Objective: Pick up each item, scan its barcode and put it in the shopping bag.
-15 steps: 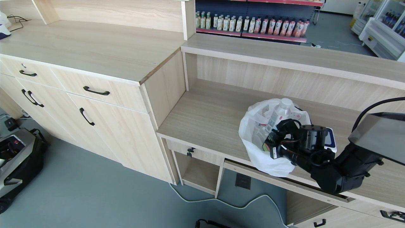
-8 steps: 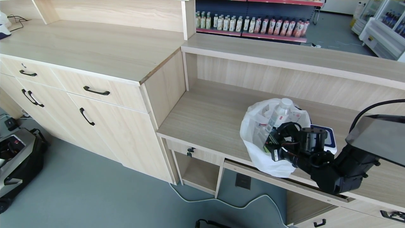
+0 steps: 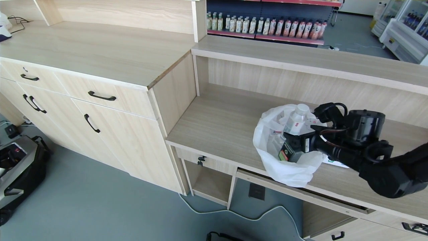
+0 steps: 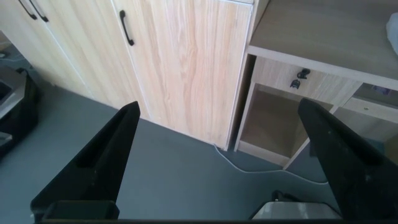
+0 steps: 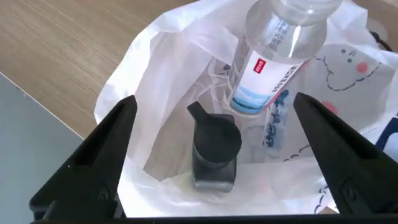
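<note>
- A pale wooden bench (image 3: 227,124) is running along the front of a shop, with a raised ledge behind it and a store shelf (image 3: 267,33) of small drink bottles standing in a row in the background.
- A cabinet (image 3: 110,134) with black handles on its drawers and doors is standing to the left of the bench, its top sitting higher than the bench surface.
- A white shopping bag (image 3: 267,144) is sitting near the front edge of the bench with its mouth gaping open.
- A clear water bottle (image 3: 296,118) with a white cap is leaning inside the bag, its neck poking up above the rim at the far side.
- A dark bottle (image 5: 214,149) with a black spouted cap is standing upright in the bottom of the bag, just beside the water bottle.
- A cartoon print is showing on the bag itself, beside the water bottle.
- The right end effector (image 5: 216,102) is hovering over the mouth of the bag with its fingers spread wide, pinching nothing and standing apart from the dark bottle below.
- The left end effector (image 4: 219,109) is hovering beside the cabinet, pointing down at the grey floor (image 4: 186,168) and an open cubby (image 4: 273,124) under the bench; its fingers are likewise spread wide apart.
</note>
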